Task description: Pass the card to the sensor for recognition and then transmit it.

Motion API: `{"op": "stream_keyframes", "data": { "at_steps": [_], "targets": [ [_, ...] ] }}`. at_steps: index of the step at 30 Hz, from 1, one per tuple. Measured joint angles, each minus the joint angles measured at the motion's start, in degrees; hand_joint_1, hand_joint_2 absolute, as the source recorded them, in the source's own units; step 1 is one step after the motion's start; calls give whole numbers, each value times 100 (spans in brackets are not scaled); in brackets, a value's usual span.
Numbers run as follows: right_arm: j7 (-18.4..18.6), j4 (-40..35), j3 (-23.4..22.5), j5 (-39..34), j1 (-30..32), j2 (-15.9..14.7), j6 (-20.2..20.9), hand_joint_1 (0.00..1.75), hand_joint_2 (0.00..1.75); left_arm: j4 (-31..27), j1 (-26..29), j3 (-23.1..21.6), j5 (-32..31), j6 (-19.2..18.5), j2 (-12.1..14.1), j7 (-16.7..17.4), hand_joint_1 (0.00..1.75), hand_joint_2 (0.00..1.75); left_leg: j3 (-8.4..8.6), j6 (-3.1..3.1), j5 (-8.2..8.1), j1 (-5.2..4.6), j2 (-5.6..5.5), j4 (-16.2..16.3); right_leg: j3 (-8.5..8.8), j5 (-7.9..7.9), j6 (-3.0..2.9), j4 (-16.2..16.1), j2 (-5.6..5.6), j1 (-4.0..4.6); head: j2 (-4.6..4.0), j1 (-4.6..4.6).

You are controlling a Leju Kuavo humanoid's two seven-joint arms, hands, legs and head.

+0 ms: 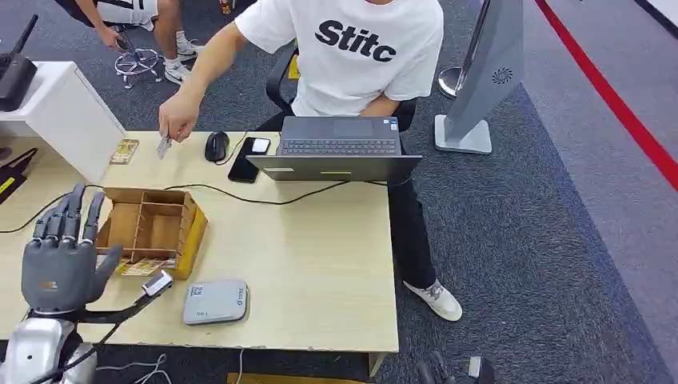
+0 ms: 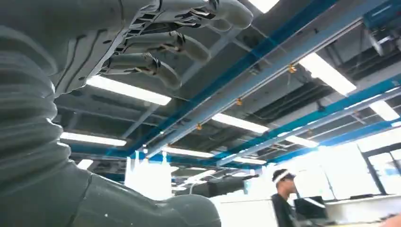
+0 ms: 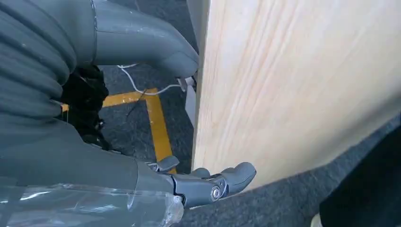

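My left hand (image 1: 62, 254) was raised over the near-left corner of the surface (image 1: 320, 256), fingers spread wide and pointing up, holding nothing; in the left wrist view the same fingers (image 2: 142, 64) stood open against the ceiling lights. My right hand (image 3: 208, 182) hung low beside the surface's edge with fingers open, and nothing showed in it.

The card (image 1: 164, 146) was not mine yet. A person's hand (image 1: 177, 120) held it at the far side of the surface, near the mouse (image 1: 216, 146) and just beyond the cardboard organizer (image 1: 156, 228). The grey card sensor (image 1: 215, 302) lay flat near the front edge, just to the right of my left hand, with my left wrist camera (image 1: 157, 283) and its cable between us.

I judged the handover had not begun, and that was where trouble lay. The card was thin and held on edge, so if I closed my fingers late or off-centre it could slip and fall into the organizer's compartments or flat onto the wood, where it would be hard to pick up. Reaching forward, my arm might also clip the organizer or shove the sensor out of place.
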Motion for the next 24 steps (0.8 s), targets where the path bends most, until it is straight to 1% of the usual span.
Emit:
{"op": "stream_keyframes", "data": {
  "at_steps": [3, 4, 7, 11, 12, 13, 14, 16, 17, 20, 23, 24],
  "targets": [
    [-55, -4, -46, -42, 38, -20, -24, 0, 175, -224, 299, -11, 202, 2, -306, -114, 0, 175, 0, 2, -1, -1, -2, 1, 1, 0, 1, -1, -4, -2, 0, 0],
    [-61, -4, -68, -42, 44, -26, -31, 0, 175, -272, 378, -26, 182, 18, -427, -136, 0, 175, 0, 2, -1, -1, -2, 1, 2, 0, 1, -1, -5, -2, 0, 0],
    [-77, -4, -116, -42, 55, -37, -48, 0, 175, -300, 542, -55, -40, 35, -637, -157, 0, 175, 2, 2, -1, -1, -4, 1, 2, 0, 1, -1, -5, -7, 0, -2],
    [-77, -4, -146, -46, 68, -48, -48, 0, 175, -289, 690, -85, -195, 98, -789, -153, 0, 175, 2, 1, 0, 0, -4, 1, 2, 0, 1, 0, -5, -7, 0, 0],
    [-77, -4, -151, -46, 69, -50, -50, 0, 175, -276, 705, -87, -306, 94, -802, -103, 0, 175, 2, 1, 0, 0, -5, 1, 3, 0, 1, 0, -6, -7, 0, 0],
    [-77, -4, -153, -44, 70, -53, -48, 0, 175, -226, 720, -87, -415, 90, -763, 38, 0, 175, 3, 1, -1, 0, -4, 0, 3, 0, 1, 1, -5, -7, 0, 2],
    [-74, -4, -155, -35, 70, -55, -48, 0, 175, -109, 726, -105, -471, 109, -687, 297, 0, 175, 5, 1, -1, 2, -3, 0, 2, 0, 0, 1, -3, -4, 0, 0],
    [-66, -4, -157, -2, 74, -59, -48, 0, 175, 271, 709, -210, -509, 164, -388, 908, 0, 175, 6, 1, 0, 3, -2, 0, 1, 0, 0, 1, -2, -3, 0, -2],
    [-59, -4, -157, 9, 74, -63, -48, 0, 175, 523, 678, -269, -513, 239, -277, 1087, 0, 175, 6, 1, 0, 4, -3, 0, 1, -1, 0, 2, -4, -3, 0, -2],
    [-50, -4, -157, 17, 69, -63, -46, 0, 175, 1145, 599, -337, -513, 295, -45, 1233, 0, 175, 4, 0, 1, 9, -4, -1, 3, -1, -1, 5, -6, 3, 0, 0],
    [-44, -4, -157, 28, 71, -66, -46, 0, 175, 1528, 541, -391, -513, 315, 108, 1303, 0, 175, 4, 0, 1, 6, -3, -1, 3, 0, 0, 5, -4, 3, 0, 2],
    [-35, -4, -157, 35, 69, -66, -46, 0, 175, 1654, 516, -446, -513, 324, 195, 1450, 0, 175, 4, 0, 1, 5, -3, -1, 3, 0, 0, 4, -5, 3, 0, 0]
  ]
}}
